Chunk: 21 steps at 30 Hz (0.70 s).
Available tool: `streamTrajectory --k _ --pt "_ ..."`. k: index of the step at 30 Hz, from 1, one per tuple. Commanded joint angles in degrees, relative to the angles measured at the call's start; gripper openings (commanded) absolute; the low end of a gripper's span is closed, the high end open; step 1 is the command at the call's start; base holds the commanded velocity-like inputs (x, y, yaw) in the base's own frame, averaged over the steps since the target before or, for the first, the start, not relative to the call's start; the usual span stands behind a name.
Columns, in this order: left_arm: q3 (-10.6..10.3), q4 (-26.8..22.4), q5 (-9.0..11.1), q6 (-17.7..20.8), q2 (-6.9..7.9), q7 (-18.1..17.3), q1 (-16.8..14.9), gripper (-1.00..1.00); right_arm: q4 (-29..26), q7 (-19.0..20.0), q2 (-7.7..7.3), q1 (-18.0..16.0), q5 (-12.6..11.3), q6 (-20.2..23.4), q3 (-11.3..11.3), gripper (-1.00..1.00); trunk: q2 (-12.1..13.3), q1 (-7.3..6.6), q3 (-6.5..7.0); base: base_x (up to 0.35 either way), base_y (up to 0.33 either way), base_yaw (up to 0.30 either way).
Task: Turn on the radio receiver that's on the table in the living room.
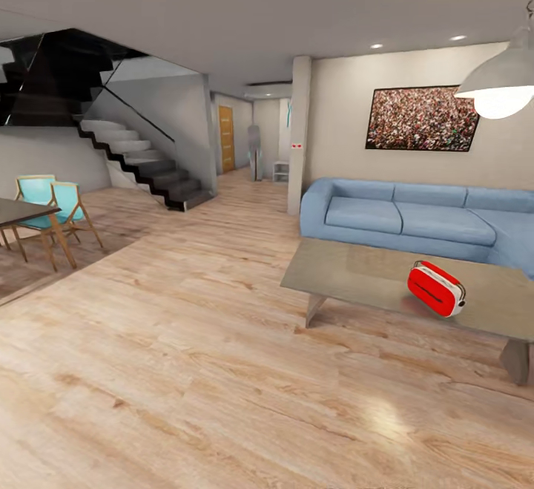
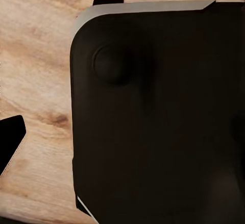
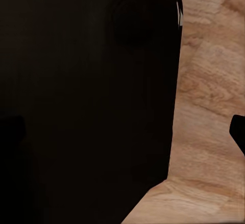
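The red radio receiver (image 1: 436, 289), with white edge trim, lies tilted on the right part of the low grey-taupe table (image 1: 348, 270) in the living room, in front of the blue sofa (image 1: 415, 218). Its dial face is turned away from the head view. Both wrist views look down on the robot's dark base (image 2: 158, 122) (image 3: 87, 101) over the light wood floor. A dark sliver (image 2: 10, 142) sits at the edge of the left wrist view and another dark sliver (image 3: 238, 132) at the edge of the right one. Whether they are fingers is unclear.
A wide stretch of wood floor (image 1: 185, 355) lies between me and the table. A dark dining table (image 1: 22, 213) with turquoise chairs (image 1: 55, 207) stands at left. Beyond are the stairs (image 1: 141, 159), a pillar (image 1: 299, 133), a crowd picture (image 1: 421, 119) and a pendant lamp (image 1: 500, 84).
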Motion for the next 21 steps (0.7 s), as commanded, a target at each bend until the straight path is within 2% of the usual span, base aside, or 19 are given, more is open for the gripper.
streamTrajectory --k 1,21 --pt "0.0 0.0 0.0 0.0 0.0 0.0 0.0 1.0 0.0 0.0 0.0 0.0 0.0 0.0 0.0 1.0 0.0 0.0 0.02 0.0 0.0 -0.279" --pt "0.0 -0.3 0.0 -0.1 0.0 0.0 0.0 1.0 0.0 0.0 0.0 0.0 -0.1 0.0 -0.2 1.0 0.0 0.0 0.47 0.0 0.0 -0.279"
